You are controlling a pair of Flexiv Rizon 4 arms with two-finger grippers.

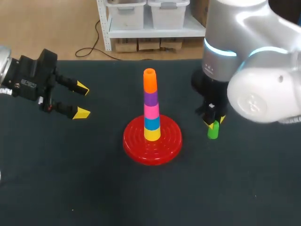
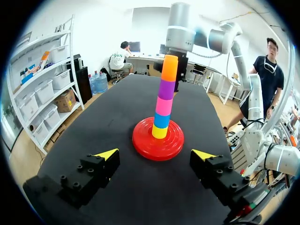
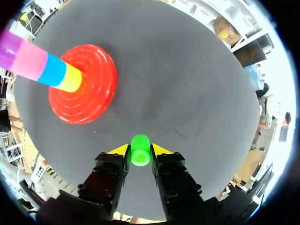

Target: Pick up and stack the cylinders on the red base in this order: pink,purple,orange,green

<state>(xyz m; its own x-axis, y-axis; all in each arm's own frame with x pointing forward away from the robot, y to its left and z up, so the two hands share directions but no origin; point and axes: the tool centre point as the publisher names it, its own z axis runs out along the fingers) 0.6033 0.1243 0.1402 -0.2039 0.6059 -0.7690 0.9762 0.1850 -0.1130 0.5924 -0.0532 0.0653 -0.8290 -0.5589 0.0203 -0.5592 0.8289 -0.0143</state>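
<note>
Head view, looking down on a dark table (image 1: 70, 188). At its middle sits the round red base (image 1: 152, 141), ridged in rings. A tapering tower of cylinders stands upright on the base. From the bottom up they are a yellow cylinder (image 1: 152, 133), a blue cylinder (image 1: 151, 123), the pink cylinder (image 1: 151, 111), the purple cylinder (image 1: 150, 98) and the orange cylinder (image 1: 149, 81) on top.

The right arm (image 1: 254, 70) comes in from the right and points straight down, just right of the base. Its right gripper (image 1: 212, 121) has its fingers closed against the green cylinder (image 1: 213, 130), which is held upright, apart from the base. The right wrist view confirms this: a yellow tip presses on each side of the green piece. Whether the piece rests on the table or is slightly raised cannot be told.

The left arm (image 1: 28, 77) enters from the left, well apart from the base. Its left gripper (image 1: 82, 100) is spread wide and holds nothing. In the left wrist view the tower stands ahead of those open fingers, with the right arm on its far side.
</note>
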